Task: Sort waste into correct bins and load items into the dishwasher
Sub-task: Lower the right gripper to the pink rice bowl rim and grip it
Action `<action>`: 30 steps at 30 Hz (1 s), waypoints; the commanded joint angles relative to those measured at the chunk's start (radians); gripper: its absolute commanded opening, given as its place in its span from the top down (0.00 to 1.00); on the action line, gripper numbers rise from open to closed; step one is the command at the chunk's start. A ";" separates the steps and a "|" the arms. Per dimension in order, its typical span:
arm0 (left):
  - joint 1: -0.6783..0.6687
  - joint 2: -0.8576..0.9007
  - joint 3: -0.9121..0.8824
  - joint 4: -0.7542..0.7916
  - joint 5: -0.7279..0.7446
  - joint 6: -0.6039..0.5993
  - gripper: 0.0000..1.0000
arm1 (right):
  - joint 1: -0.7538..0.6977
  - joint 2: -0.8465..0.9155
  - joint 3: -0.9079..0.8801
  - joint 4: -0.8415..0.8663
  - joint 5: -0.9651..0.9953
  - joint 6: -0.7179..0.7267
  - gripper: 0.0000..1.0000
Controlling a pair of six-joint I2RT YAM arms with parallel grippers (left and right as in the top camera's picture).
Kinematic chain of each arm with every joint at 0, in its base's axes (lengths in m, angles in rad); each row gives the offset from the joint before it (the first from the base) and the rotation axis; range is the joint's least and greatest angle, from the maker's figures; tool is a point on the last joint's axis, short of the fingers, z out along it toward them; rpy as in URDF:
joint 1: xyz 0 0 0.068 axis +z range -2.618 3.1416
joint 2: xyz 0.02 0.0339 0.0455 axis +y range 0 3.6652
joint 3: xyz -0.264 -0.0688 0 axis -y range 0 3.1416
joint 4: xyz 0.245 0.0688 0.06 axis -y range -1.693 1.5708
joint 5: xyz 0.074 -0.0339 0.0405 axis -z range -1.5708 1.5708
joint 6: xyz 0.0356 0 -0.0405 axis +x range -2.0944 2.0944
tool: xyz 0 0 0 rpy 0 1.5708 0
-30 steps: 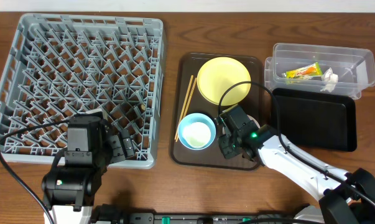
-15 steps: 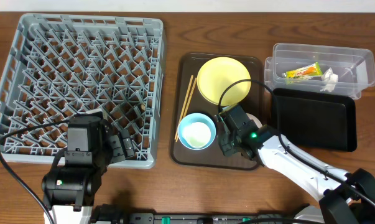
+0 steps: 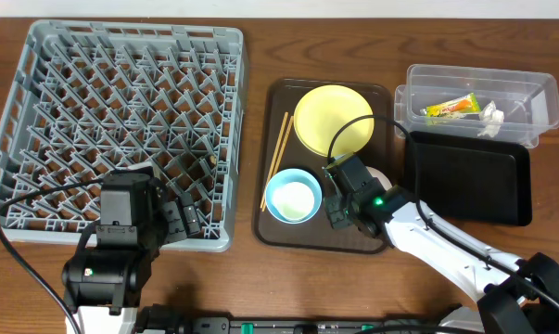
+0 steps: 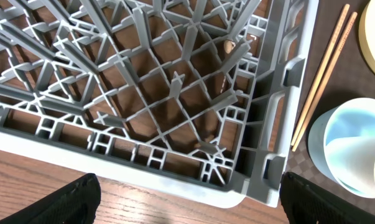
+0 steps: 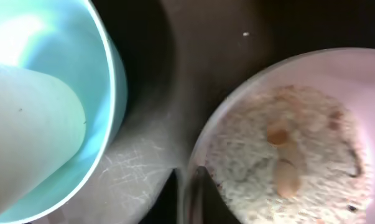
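Observation:
My right gripper (image 3: pixel 340 206) (image 5: pixel 188 186) is shut on the rim of the white bowl (image 3: pixel 379 177) (image 5: pixel 287 124). The bowl holds pale rice-like crumbs (image 5: pixel 280 168) and sits on the dark brown serving tray (image 3: pixel 274 232). The light blue bowl (image 3: pixel 293 197) (image 5: pixel 50 112) is just left of it, with a pale white thing inside. The yellow plate (image 3: pixel 333 119) and chopsticks (image 3: pixel 276 158) (image 4: pixel 321 74) lie on the same tray. My left gripper (image 3: pixel 191 223) (image 4: pixel 187 199) is open and empty over the front right corner of the grey rack (image 3: pixel 121 121) (image 4: pixel 175 93).
The clear tub (image 3: pixel 418 74) at the back right holds the snack wrapper (image 3: pixel 451 108) and the white tissue (image 3: pixel 490 116). The black tray (image 3: pixel 464 176) lies in front of the tub, right of the serving tray.
My right gripper has shifted slightly toward the back of the serving tray, still at the white bowl's rim. The left arm has not moved.

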 commanded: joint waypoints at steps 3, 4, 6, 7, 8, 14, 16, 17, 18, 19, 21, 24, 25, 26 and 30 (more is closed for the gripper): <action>-0.003 -0.001 0.024 -0.003 0.002 0.016 0.06 | 0.009 -0.005 0.008 0.003 -0.004 0.013 0.32; -0.003 -0.001 0.024 -0.003 0.002 0.016 0.06 | 0.009 -0.005 0.008 0.003 -0.004 0.013 0.22; -0.003 -0.001 0.024 -0.003 0.002 0.016 0.06 | 0.009 -0.005 0.008 0.004 -0.004 0.013 0.17; -0.003 -0.001 0.024 -0.003 0.002 0.016 0.06 | 0.009 -0.005 0.008 0.005 -0.004 0.013 0.17; -0.003 -0.001 0.024 -0.003 0.002 0.016 0.06 | 0.009 -0.005 0.008 0.006 -0.004 0.013 0.17; -0.003 -0.001 0.024 -0.003 0.002 0.016 0.06 | 0.009 -0.005 0.008 0.007 -0.005 0.013 0.11; -0.003 -0.001 0.024 -0.003 0.002 0.016 0.06 | 0.009 -0.005 0.008 0.006 -0.005 0.013 0.01; -0.003 -0.001 0.024 -0.003 0.002 0.016 0.06 | 0.009 -0.005 0.008 0.007 -0.005 0.013 0.01; -0.003 -0.001 0.024 -0.003 0.002 0.016 0.06 | 0.009 -0.005 0.008 0.007 -0.005 0.013 0.01; -0.003 -0.001 0.024 -0.003 0.002 0.016 0.06 | 0.009 -0.005 0.008 0.007 -0.005 0.013 0.01; -0.003 -0.001 0.024 -0.003 0.002 0.016 0.06 | 0.009 -0.005 0.008 0.007 -0.005 0.013 0.00; -0.003 -0.001 0.024 -0.003 0.002 0.016 0.06 | 0.009 -0.005 0.008 0.007 -0.005 0.013 0.01; -0.003 -0.001 0.024 -0.003 0.002 0.016 0.06 | 0.009 -0.005 0.008 0.007 -0.005 0.013 0.01; -0.003 -0.001 0.024 -0.003 0.002 0.016 0.06 | 0.009 -0.005 0.008 0.007 -0.005 0.013 0.01; -0.003 -0.001 0.024 -0.003 0.002 0.016 0.06 | 0.009 -0.005 0.008 0.001 -0.005 0.013 0.99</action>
